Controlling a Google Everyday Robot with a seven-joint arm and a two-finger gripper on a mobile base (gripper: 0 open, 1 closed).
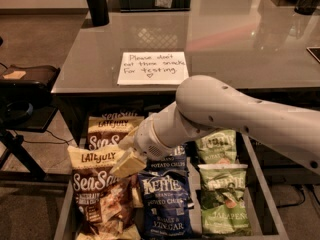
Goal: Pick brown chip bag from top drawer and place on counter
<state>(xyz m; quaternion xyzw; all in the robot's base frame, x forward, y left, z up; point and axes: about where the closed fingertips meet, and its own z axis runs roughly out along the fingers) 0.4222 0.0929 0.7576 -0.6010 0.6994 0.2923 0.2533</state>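
End effector (128, 163) is down over the top drawer (62, 223), sitting at the upper right corner of the front brown chip bag (97, 194), right on the edge of its cream "LATE JULY" band. It's spread, not clamped on the bag. The bag is in the drawer's left row, front spot, leaning a bit w/ its top tilted up toward the end effector. Behind it in the same row is a 2nd brown bag (112, 131), partly under the table edge. Middle row: a blue Kettle vinegar bag (165, 204) just beside the brown one, and another blue Kettle bag (167, 161) behind it, mostly covered by the wrist. Right row: two green bags, a jalapeño one in front (223, 199) and one behind (216, 145). The white arm (225, 114) comes in from the right edge, crossing above the drawer's back half. Beyond it the glossy grey table (240, 39) carries a handwritten paper note (152, 68) near its front edge. A black chair (25, 84) stands to the left of the table.
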